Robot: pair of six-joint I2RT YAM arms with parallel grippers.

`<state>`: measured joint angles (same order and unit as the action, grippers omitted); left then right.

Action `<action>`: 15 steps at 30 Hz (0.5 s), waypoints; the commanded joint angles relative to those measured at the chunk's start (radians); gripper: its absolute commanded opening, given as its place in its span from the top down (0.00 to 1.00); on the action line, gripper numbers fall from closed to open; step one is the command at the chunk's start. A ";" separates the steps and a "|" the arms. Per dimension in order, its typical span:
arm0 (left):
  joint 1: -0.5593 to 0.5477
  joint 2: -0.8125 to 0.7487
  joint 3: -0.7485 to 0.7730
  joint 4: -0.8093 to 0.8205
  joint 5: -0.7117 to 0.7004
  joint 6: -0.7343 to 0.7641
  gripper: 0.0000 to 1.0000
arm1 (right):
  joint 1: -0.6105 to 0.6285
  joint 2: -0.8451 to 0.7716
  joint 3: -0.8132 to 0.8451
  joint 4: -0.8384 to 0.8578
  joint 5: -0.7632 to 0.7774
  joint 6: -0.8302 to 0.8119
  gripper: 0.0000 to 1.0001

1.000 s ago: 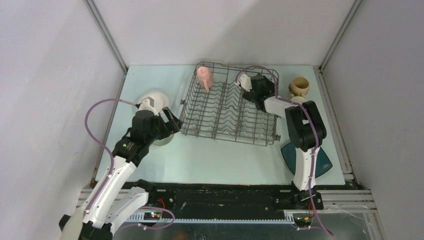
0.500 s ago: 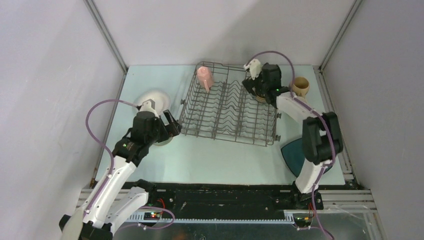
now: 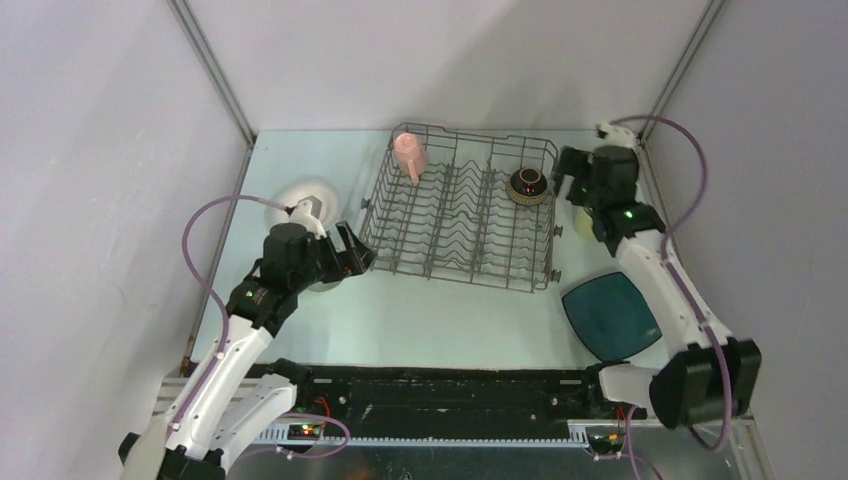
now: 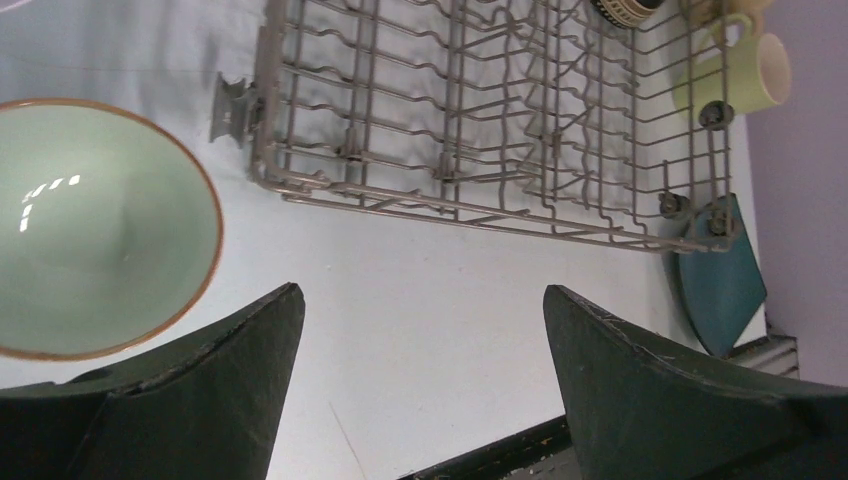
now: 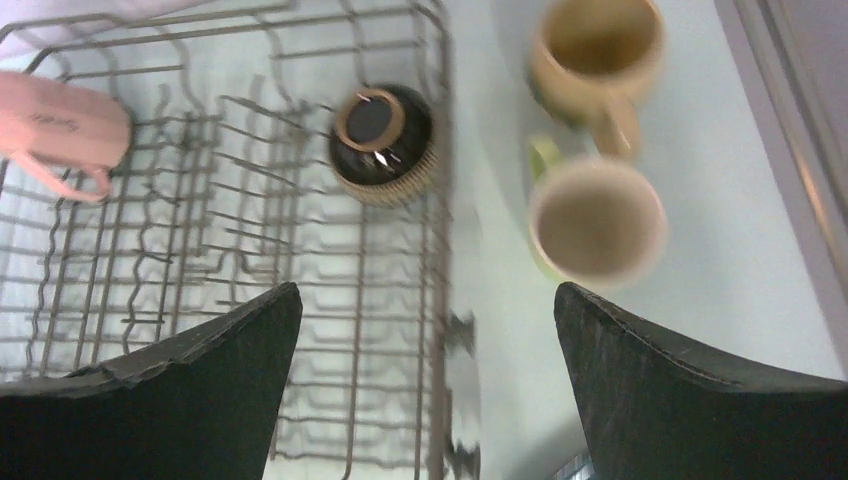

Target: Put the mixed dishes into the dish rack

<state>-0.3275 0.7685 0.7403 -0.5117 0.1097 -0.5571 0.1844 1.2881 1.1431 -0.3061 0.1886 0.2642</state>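
The grey wire dish rack (image 3: 450,210) stands mid-table. In it are a pink mug (image 3: 409,155) at the back left and a dark brown bowl (image 3: 527,185), upside down, at the back right. My right gripper (image 3: 577,196) hangs open and empty just right of the rack. Its wrist view shows the rack's right edge (image 5: 440,250), the dark brown bowl (image 5: 382,130), a tan mug (image 5: 595,45) and a light-green mug (image 5: 597,220) below it. My left gripper (image 3: 357,250) is open and empty by the rack's left front corner, with a pale green bowl (image 4: 100,230) just to its left.
A dark teal square plate (image 3: 610,315) lies at the front right. A white dish (image 3: 305,192) sits left of the rack, behind my left arm. Grey walls close in both table sides. The teal plate (image 4: 720,280) also shows past the rack's corner.
My right gripper has let go of the dark brown bowl in the rack, opened, and swung right to above the mugs. The left gripper has edged slightly right.
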 commanded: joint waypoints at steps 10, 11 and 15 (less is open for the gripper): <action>-0.027 0.036 -0.068 0.175 0.244 -0.025 0.05 | -0.533 -0.583 -0.432 -0.493 -0.093 0.432 0.00; -0.035 0.041 -0.071 0.185 0.262 -0.029 0.05 | -0.585 -0.604 -0.439 -0.533 -0.100 0.439 0.00; -0.083 0.048 -0.081 0.207 0.288 -0.043 0.06 | -0.670 -0.582 -0.451 -0.646 -0.065 0.528 0.00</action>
<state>-0.3721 0.8158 0.6670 -0.3721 0.3256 -0.5797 -0.4267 0.6827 0.6979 -0.8223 0.1295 0.6884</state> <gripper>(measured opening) 0.946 0.994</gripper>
